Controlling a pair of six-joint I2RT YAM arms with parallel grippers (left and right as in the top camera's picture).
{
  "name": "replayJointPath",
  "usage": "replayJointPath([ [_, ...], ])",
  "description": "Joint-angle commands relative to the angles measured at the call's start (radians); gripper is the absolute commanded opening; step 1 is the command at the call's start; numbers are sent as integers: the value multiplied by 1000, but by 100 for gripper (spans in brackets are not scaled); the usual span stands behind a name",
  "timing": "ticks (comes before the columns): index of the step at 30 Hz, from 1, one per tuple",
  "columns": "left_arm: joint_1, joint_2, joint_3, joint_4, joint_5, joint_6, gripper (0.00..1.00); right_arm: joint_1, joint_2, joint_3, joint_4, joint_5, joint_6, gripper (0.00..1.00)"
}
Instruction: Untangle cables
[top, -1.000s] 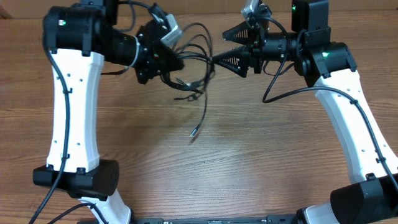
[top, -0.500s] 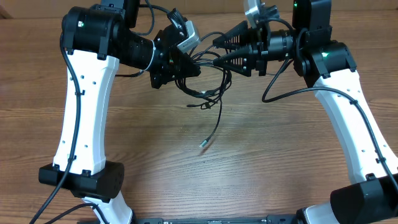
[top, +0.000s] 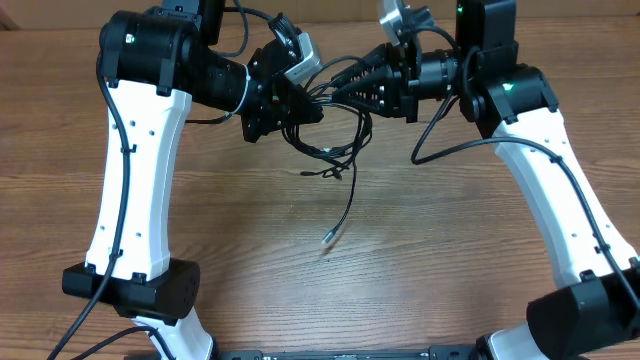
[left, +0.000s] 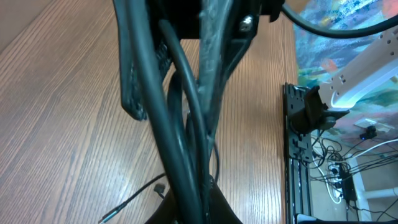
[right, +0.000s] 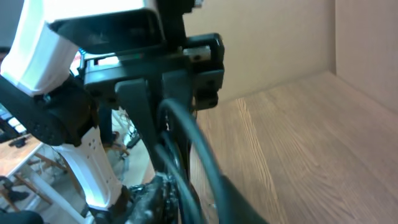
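The cables (top: 345, 140) hang as a tangled black bundle above the wooden table, between my two grippers. My left gripper (top: 312, 110) is shut on the bundle from the left. In the left wrist view the cables (left: 180, 143) run straight up out of my left gripper (left: 199, 211). From the right, my right gripper (top: 335, 92) has its jaws drawn together round some strands. The right wrist view shows these cables (right: 186, 143) passing through my right gripper (right: 186, 208). One loose strand dangles down to a silver-tipped plug (top: 327, 239) just above the table.
The white arm links stand at both sides, with the left arm's base (top: 130, 285) and the right arm's base (top: 590, 310) near the front. A black rail (left: 292, 143) marks the table edge, with floor clutter beyond it.
The right gripper's jaws went from wide open to drawn together on the cables. The left arm first carried the bundle to the right, then held still. The dangling plug swung right.
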Motion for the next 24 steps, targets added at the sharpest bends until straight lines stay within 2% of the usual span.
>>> replayJointPath([
  [1,-3,-12,3,-2,46,4,5,5,14,23,3,16,2,16],
  [6,-3,-12,3,-2,34,4,4,-5,14,23,37,48,74,10],
  [8,-3,-12,3,-2,16,4,4,-13,14,23,76,66,146,7],
  [9,-3,-12,3,-2,0,4,7,-13,14,23,87,101,188,4],
  [12,-2,-12,3,-2,-52,-10,27,-13,14,23,91,257,321,4],
  [14,-1,-12,3,2,-97,-39,63,-13,14,23,64,396,413,4],
  [15,-1,-12,3,6,-111,-51,69,-13,14,23,51,436,436,4],
  [17,-1,-12,3,33,-151,-126,75,-8,14,23,6,518,472,4],
  [21,0,-12,3,82,-151,-199,76,7,14,23,-54,592,477,4],
  [24,15,-12,3,163,-179,-334,78,23,14,23,-121,705,510,4],
])
